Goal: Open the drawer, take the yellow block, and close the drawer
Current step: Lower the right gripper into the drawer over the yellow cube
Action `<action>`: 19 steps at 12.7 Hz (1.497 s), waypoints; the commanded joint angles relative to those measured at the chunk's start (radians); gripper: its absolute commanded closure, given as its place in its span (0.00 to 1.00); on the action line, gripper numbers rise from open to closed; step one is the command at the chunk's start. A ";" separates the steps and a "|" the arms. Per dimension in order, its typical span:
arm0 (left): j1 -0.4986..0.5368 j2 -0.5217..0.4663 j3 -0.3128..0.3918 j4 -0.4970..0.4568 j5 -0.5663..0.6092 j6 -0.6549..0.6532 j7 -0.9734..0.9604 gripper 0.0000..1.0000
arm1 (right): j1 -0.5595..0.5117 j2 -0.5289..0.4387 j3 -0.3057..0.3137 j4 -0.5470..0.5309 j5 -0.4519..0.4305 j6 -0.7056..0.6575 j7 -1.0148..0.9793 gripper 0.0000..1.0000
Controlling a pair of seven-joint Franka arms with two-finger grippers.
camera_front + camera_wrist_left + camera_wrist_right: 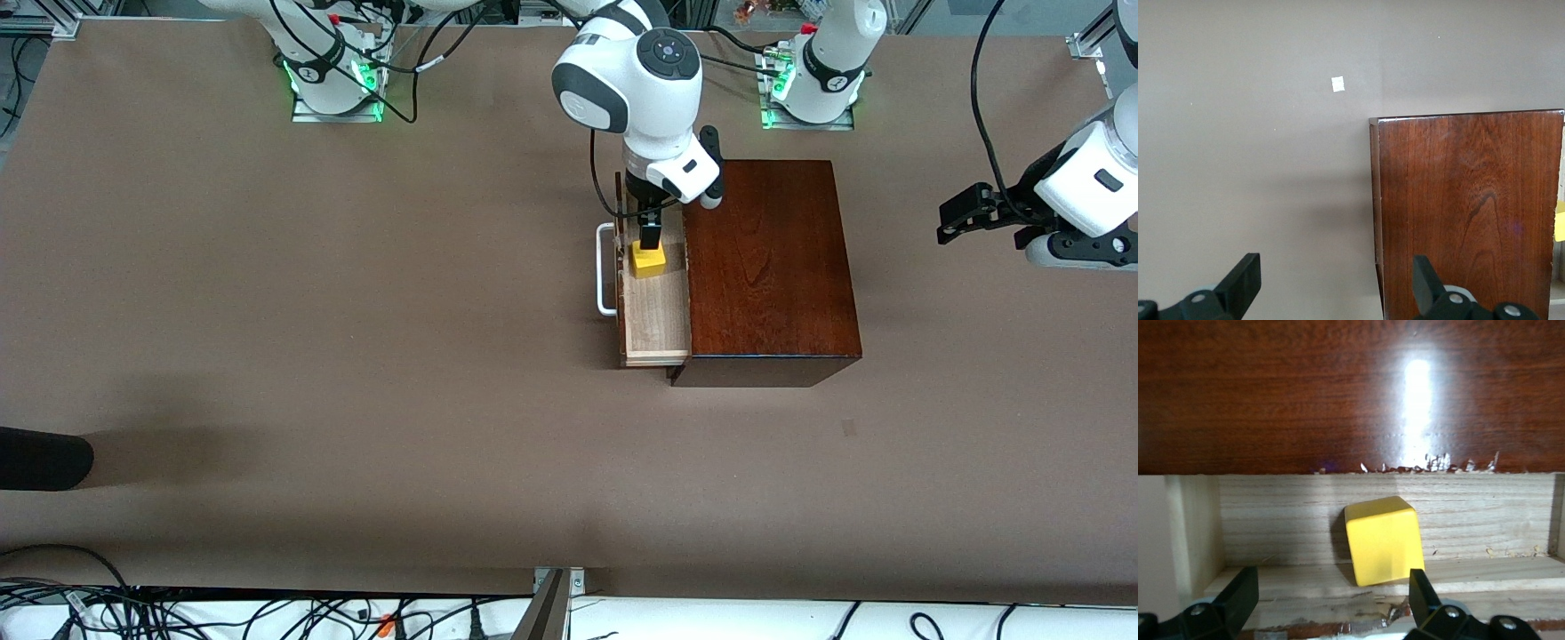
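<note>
You had the drawer (656, 298) pulled out of the reddish-brown wooden box (769, 258), its white handle (605, 269) facing the right arm's end of the tabletop (356, 356). The yellow block (648, 258) sat on the pale wood floor of that drawer, in the part farther from the front camera. Your right tool (650, 236) hung directly over the block with its fingers (1238, 597) spread wide, one on each side of the cube in the right wrist view, gripping nothing. Your left tool (965, 216) waited in the air off the box's closed end, toward the left arm's end of the tabletop, its fingers (1245, 280) also spread and empty. A small pale mark (1337, 84) lay on the tabletop near the box.
</note>
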 commanded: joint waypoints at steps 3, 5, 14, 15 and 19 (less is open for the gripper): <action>0.004 0.013 -0.004 0.026 0.019 -0.009 0.004 0.00 | 0.027 0.052 -0.012 0.035 -0.040 0.015 -0.008 0.00; 0.005 0.015 -0.004 0.026 0.020 -0.009 0.004 0.00 | 0.027 0.067 -0.022 0.035 -0.041 0.049 -0.008 0.00; 0.005 0.015 -0.004 0.028 0.019 -0.011 0.002 0.00 | 0.027 0.061 -0.028 0.036 -0.039 0.060 -0.005 0.00; 0.005 0.015 -0.004 0.028 0.020 -0.011 0.002 0.00 | 0.026 0.061 -0.030 0.036 -0.039 0.062 -0.005 0.00; 0.005 0.015 -0.004 0.028 0.020 -0.011 0.002 0.00 | 0.017 0.066 -0.030 0.048 -0.039 0.072 -0.006 0.00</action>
